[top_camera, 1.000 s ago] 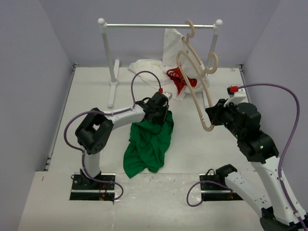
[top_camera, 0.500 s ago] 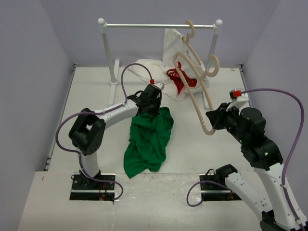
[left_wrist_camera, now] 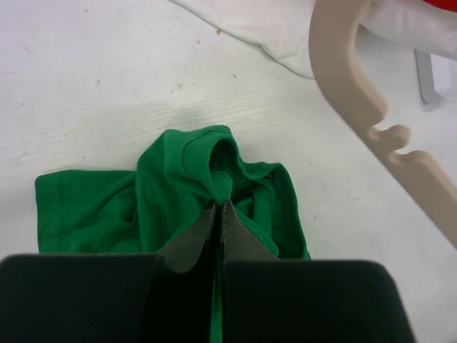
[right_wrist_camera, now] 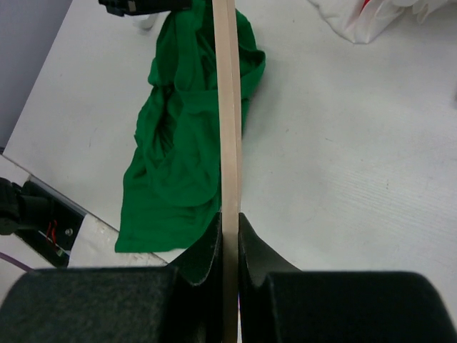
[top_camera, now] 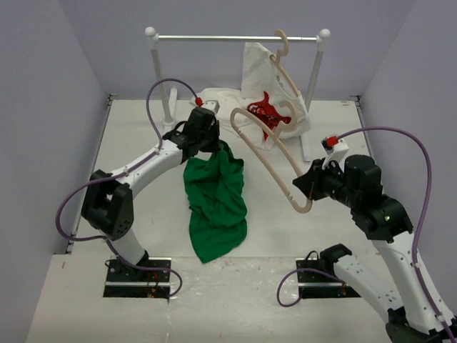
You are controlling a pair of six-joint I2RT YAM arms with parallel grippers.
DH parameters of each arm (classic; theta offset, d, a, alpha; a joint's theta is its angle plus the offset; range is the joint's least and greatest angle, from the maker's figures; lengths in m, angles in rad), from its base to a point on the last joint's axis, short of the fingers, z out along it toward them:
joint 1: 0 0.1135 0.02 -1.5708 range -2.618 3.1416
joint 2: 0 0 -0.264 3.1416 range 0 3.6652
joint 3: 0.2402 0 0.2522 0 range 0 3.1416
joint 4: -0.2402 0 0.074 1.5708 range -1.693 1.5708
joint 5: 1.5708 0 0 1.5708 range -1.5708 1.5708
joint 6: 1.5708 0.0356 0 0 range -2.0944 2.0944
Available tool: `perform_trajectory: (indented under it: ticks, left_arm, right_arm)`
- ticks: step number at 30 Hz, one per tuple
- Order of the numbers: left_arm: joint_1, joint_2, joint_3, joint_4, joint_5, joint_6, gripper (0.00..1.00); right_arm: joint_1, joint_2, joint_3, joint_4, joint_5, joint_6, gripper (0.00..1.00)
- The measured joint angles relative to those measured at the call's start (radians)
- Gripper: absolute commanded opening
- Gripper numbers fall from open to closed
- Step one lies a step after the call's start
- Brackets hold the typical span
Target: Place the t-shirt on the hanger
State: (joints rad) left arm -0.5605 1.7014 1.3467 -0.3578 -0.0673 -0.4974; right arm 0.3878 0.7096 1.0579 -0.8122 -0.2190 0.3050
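At table centre: left gripper (left_wrist_camera: 216,209) pinched shut on green t-shirt (top_camera: 214,204) near its collar, hem on table (top_camera: 128,136). Right gripper (right_wrist_camera: 228,223) clamped on wooden hanger (top_camera: 275,158), held aloft just beside. Threading apparently not begun.

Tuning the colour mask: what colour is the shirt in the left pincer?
Plain bright green, no print. The shirt shows best in the left wrist view.

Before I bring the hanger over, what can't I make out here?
- Left wrist: left claw hides the t-shirt's lower half; which layer it pinches is unclear.
- Right wrist: hanger in the right claw is edge-on; top edge cuts off its hook.
- Top: the left arm covers that grip.
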Motion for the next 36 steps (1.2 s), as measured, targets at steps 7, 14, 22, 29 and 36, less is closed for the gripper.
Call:
perform_trajectory:
  ticks: [7, 14, 22, 29, 36]
  left_arm:
    - [0.024, -0.038, -0.095, 0.044, 0.089, 0.016, 0.11]
    - [-0.043, -0.085, -0.338, 0.055, 0.115, 0.024, 0.59]
    - [-0.065, -0.242, -0.334, -0.056, -0.083, 0.030, 0.54]
    - [-0.063, -0.169, -0.153, -0.066, -0.135, 0.065, 0.40]
    - [-0.063, -0.064, -0.150, -0.088, -0.118, 0.071, 0.41]
  right_arm:
    - [0.000, 0.010, -0.019, -0.002, 0.010, 0.001, 0.00]
    - [0.000, -0.018, -0.019, 0.006, 0.044, 0.002, 0.00]
    - [0.000, -0.004, -0.020, 0.034, 0.044, 0.002, 0.00]
    - [0.000, 0.010, -0.020, 0.044, 0.044, 0.001, 0.00]
    - [0.000, 0.010, -0.022, 0.044, 0.044, 0.001, 0.00]
